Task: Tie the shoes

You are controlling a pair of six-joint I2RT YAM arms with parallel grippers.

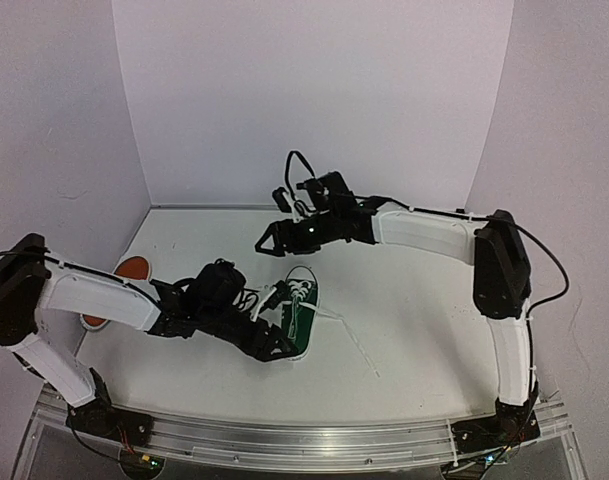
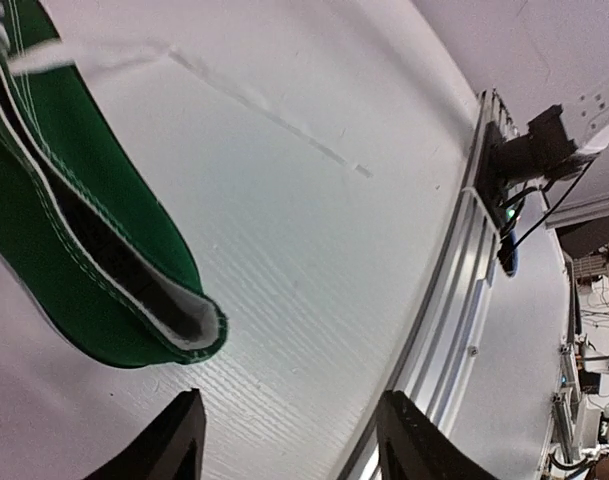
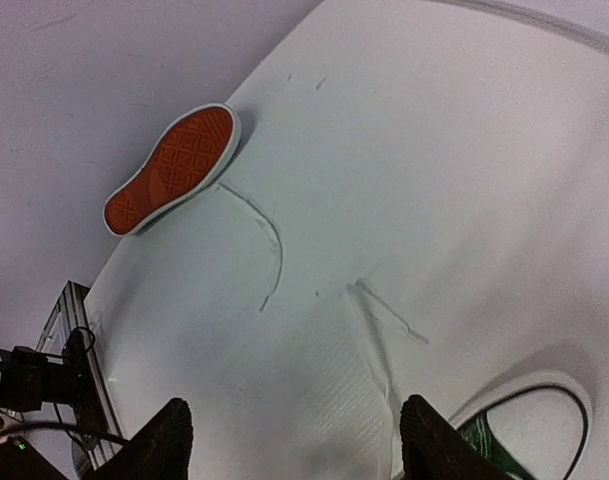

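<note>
Logged orange shoe (image 1: 132, 268) at the far left edge of the tabletop (image 1: 414, 340), sole up in the right wrist view, partly hidden behind the left arm and well apart from both sets of fingers. Found left fingers (image 1: 276, 347) spread wide with nothing between them, low over the tabletop just beside the near end of the green shoe (image 1: 298, 322); left wrist view shows the shoe's open collar just ahead and to one side of the gap, not inside it. Placed green shoe mid-tabletop, upright, long axis running near to far, so between the two arms. Found right fingers (image 1: 268, 245) also wide and empty, above the tabletop just past the shoe's far end. Traced one loose lace (image 1: 354, 350) trailing off the shoe's right side toward the near edge, flat on the tabletop. Judged that lace end closer to the left fingers, though across the shoe from them; cannot tell where the other end lies.
</note>
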